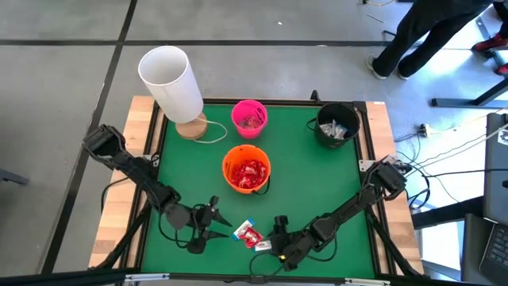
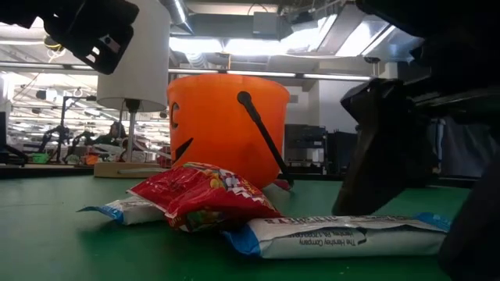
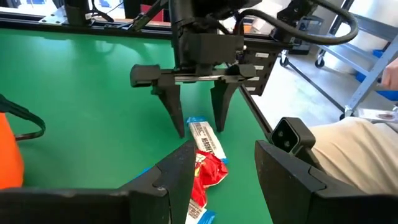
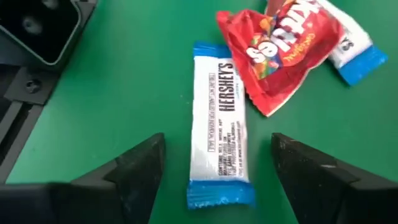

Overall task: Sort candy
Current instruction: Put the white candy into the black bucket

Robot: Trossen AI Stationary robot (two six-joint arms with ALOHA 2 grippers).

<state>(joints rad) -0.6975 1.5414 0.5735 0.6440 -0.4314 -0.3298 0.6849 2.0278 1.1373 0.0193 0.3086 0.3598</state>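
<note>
I judge the sorting mostly done: the orange bucket [image 1: 247, 171], pink bucket [image 1: 249, 117] and black bucket [image 1: 337, 125] already hold candy, but a white Hershey's bar [image 4: 219, 127], a red Skittles bag [image 4: 280, 46] and one more white bar [image 4: 351, 53] lie on the table [image 1: 317, 183], with my right pincer [image 4: 214, 168] wide open over the first bar and my left pincer [image 3: 214, 168] half open, empty, just beside.

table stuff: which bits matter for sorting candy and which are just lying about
Job:
white bar
red bag
second white bar
orange bucket
pink bucket
black bucket
right gripper, open over white bar

Lying about:
lamp
</note>
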